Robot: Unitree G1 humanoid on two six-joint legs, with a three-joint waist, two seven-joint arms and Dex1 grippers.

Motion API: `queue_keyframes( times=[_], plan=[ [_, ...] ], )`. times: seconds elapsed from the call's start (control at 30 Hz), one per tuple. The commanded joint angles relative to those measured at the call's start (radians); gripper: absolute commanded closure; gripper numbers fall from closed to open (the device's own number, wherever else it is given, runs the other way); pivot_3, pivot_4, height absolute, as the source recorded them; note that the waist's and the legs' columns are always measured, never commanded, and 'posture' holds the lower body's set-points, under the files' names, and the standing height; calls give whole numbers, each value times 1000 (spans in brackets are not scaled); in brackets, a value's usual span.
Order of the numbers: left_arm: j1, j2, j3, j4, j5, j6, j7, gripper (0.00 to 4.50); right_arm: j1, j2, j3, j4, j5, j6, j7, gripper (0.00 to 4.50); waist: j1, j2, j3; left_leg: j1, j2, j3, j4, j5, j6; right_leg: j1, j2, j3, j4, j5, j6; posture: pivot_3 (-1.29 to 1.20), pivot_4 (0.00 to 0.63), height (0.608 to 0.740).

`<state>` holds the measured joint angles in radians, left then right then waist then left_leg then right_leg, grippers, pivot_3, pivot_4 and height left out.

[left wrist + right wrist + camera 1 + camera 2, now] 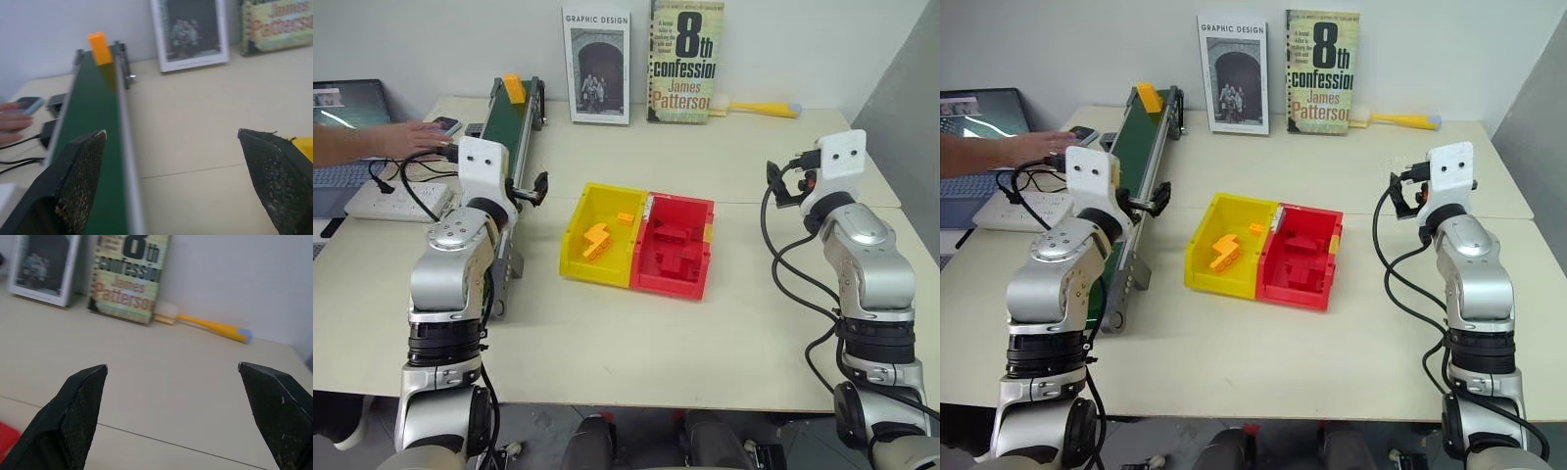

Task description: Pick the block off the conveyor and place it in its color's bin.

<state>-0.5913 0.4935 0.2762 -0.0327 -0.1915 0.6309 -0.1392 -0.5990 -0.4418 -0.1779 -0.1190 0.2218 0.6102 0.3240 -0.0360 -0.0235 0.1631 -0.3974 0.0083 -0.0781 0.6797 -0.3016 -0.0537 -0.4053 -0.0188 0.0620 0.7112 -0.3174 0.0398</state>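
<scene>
Standing upright at the far end of the conveyor (pixel 507 127), the block (pixel 514 88) is a small orange-yellow plastic brick, roughly cuboid, with flat faces and a slightly paler top. It rests on the dark green belt between the grey side rails, well apart from both arms. The left gripper (pixel 171 161) hovers level above the near stretch of the belt, its two black fingers spread wide and empty. The right gripper (pixel 171 396) hangs over bare counter (pixel 734 176) on the other side, likewise released with nothing between its fingers. Near the middle of the pale beige counter sits the bin (pixel 578 230), a bright yellow tray joined to a red tray (pixel 700 264). Two books (pixel 641 59) lean against the white wall at the back, with a yellow-handled brush (pixel 759 108) beside them. A person's hand (pixel 396 137) rests on the counter at the left, near a laptop (pixel 347 108) and some black cables.
</scene>
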Motion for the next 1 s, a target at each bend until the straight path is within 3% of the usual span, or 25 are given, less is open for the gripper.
queue_keyframes(
  times=[0.03, 0.17, 0.37, 1.0],
  plan=[
    [-11, -1, 97, -13, -7, 28, 76, 6, 5, -73, -5, -117, 163, 51, 223, 0, 0, 0, 0, 0, 0, 0, 0, 0, 0, 0, 0, 0, 0, 0, 0, 0, 150, 740],
    [-8, -3, 135, 11, 9, 11, 129, 6, 30, -142, 22, -164, 265, 105, 370, 0, 3, 0, 0, 0, 0, -2, 0, -1, 2, 1, 0, -2, -1, 0, 0, 0, 150, 740],
    [6, -12, 128, -15, -31, 36, 84, 6, 17, -158, 48, -217, 353, 145, 439, 0, 4, 0, 0, 0, 0, -2, 1, -1, 3, 1, 0, -2, 0, 0, 0, 0, 150, 740],
    [-19, -11, 82, 54, -42, 41, 41, 6, -27, -164, 64, -362, 497, 268, 420, 0, 4, 0, 0, 0, 0, -2, 1, 0, 0, 1, -1, -2, 0, 0, 0, 0, 150, 740]
  ],
)
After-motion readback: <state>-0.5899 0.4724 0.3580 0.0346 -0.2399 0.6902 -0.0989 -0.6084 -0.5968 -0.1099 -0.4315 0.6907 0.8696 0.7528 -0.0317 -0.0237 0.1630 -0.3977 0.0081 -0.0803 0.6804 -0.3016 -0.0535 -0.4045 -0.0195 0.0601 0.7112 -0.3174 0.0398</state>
